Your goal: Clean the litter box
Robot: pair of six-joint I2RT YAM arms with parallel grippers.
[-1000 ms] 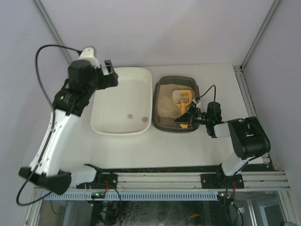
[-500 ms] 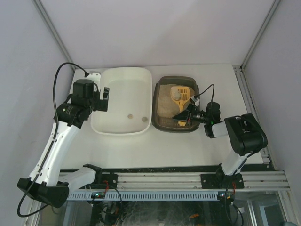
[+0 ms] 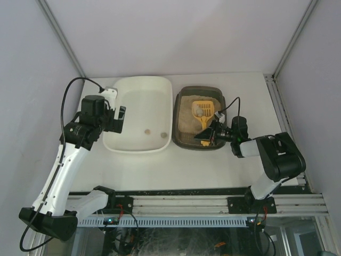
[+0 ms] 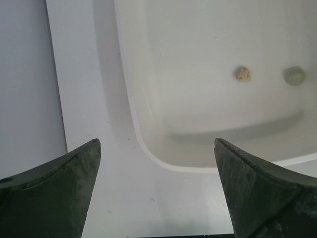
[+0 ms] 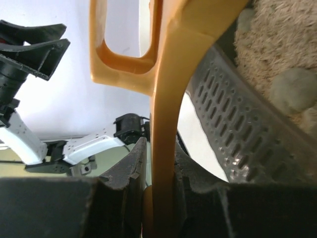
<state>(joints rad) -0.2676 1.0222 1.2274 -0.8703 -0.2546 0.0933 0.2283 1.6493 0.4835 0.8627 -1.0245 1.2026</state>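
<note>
Mid-scoop, by the look of it. Spotted the litter box (image 3: pixel 175 120) on the desk (image 3: pixel 186 165), toward the right arm's side, beige litter inside. Logged the right fingers (image 3: pixel 208 137) clamped hard on the handle of a yellow slotted scoop (image 3: pixel 202 111), no gap either side of the handle in the wrist view, grip sitting at the near rim of the litter box. Scoop head reaching out over the sand near the middle of the litter box, a grey lump (image 3: pixel 200 112) seemingly on the blade; cannot tell whether raised or resting in the litter. Noted a further lump (image 5: pixel 292 91) in the sand just inside the ribbed rim. Beside the litter box, on the left arm's side and nearly touching it: a white tub (image 3: pixel 138 98) with two small lumps (image 3: pixel 147 132) on its floor. Logged the left fingers (image 3: pixel 120 118) spread wide, holding nothing, hovering at the tub wall farthest from the litter box. Judged step: sifting and gathering a clump, transfer to the tub not yet done. Next move, as a guess: raise the scoop level, shake gently to drop loose sand back into the litter box, carry across the two adjoining rims, tip over the tub. Worth watching: blade tilt, lump apt to roll off short of the tub.
</note>
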